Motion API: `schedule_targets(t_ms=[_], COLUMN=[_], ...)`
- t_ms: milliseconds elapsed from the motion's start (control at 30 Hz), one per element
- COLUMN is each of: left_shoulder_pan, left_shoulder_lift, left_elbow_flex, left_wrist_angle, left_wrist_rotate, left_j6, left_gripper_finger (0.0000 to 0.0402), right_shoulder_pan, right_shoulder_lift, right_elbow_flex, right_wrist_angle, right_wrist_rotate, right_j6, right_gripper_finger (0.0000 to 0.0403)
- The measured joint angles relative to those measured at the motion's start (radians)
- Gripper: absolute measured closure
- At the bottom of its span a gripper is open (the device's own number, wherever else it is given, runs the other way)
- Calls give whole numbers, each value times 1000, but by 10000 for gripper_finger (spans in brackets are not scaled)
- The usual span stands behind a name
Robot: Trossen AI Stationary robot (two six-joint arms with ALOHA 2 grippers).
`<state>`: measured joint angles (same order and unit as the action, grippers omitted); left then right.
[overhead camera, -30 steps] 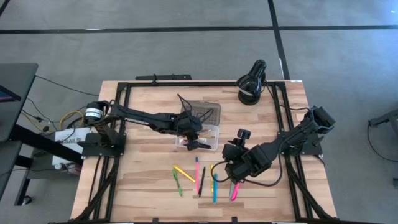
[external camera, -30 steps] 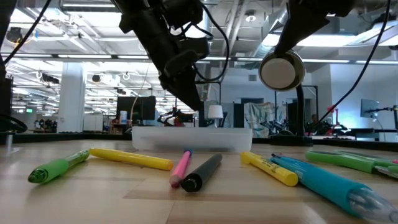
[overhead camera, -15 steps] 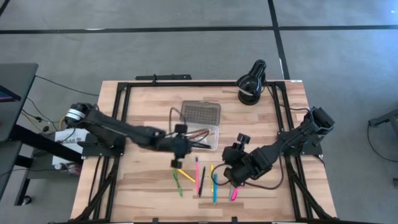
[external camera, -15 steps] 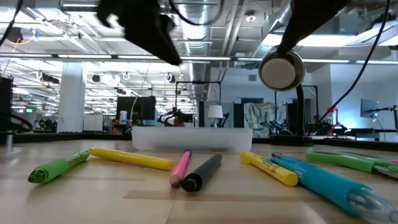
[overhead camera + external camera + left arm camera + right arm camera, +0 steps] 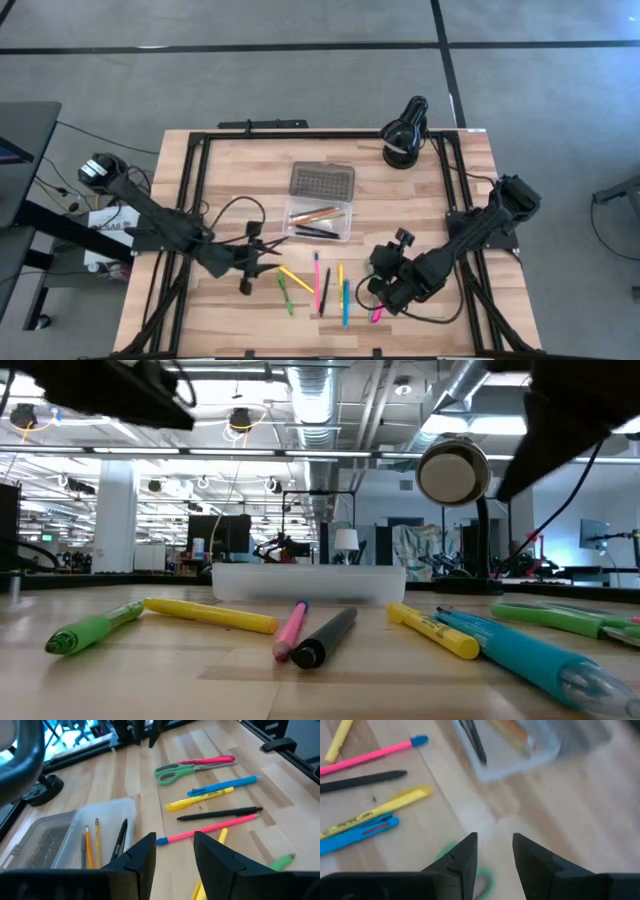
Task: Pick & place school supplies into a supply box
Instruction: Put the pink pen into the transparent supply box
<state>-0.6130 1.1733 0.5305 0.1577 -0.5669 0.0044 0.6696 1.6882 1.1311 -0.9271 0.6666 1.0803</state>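
The supply box (image 5: 318, 222) stands open mid-table, its dotted lid (image 5: 322, 182) laid flat behind it; orange pencils and a black pen lie inside (image 5: 92, 842). Near it on the wood lie a yellow marker (image 5: 295, 278), a green marker (image 5: 285, 296), a pink pen (image 5: 317, 280), a black pen (image 5: 326, 285), a yellow highlighter (image 5: 340, 274), a blue marker (image 5: 346, 302), a pink marker (image 5: 377, 312) and green-handled scissors (image 5: 182, 770). My left gripper (image 5: 262, 262) hovers open left of the row, pointing at it. My right gripper (image 5: 378, 290) stands open over the scissors' handle (image 5: 449, 851).
A black round lamp (image 5: 403, 135) stands at the table's far right corner. A black frame rail (image 5: 200, 190) runs round the tabletop. Bare wood lies left of the box and along the near edge.
My left gripper has drawn back from above the supply box toward the table's near left, turning as it went, and now hovers left of the pens. My right gripper has sunk and rolled a little toward the near edge. The supplies have not moved.
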Motion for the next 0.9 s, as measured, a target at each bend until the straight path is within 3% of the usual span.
schedule_targets(t_ms=[133, 300, 467, 633, 800, 900], left_shoulder_pan=[-49, -63, -63, -63, -63, -63], left_shoulder_lift=[-10, -10, -10, -10, -9, -9], left_elbow_flex=[-83, -95, -95, -95, -95, -95], left_wrist_angle=[128, 151, 142, 139, 117, 117], left_wrist_rotate=[-66, -102, -97, -85, -84, -84], left_j6=[1, 39, 41, 42, 38, 31], left_gripper_finger=[275, 275, 275, 275, 275, 275], right_shoulder_pan=[16, 25, 23, 38, 57, 76], right_shoulder_lift=[0, 0, 0, 12, 64, 86], right_elbow_flex=[-28, -49, -56, -56, -56, -57], right_wrist_angle=[11, 76, 156, 237, 283, 280], right_wrist_rotate=[-73, -192, -294, -322, -451, -458], right_j6=[225, 384, 466, 547, 595, 616], right_gripper_finger=[285, 285, 285, 285, 285, 285])
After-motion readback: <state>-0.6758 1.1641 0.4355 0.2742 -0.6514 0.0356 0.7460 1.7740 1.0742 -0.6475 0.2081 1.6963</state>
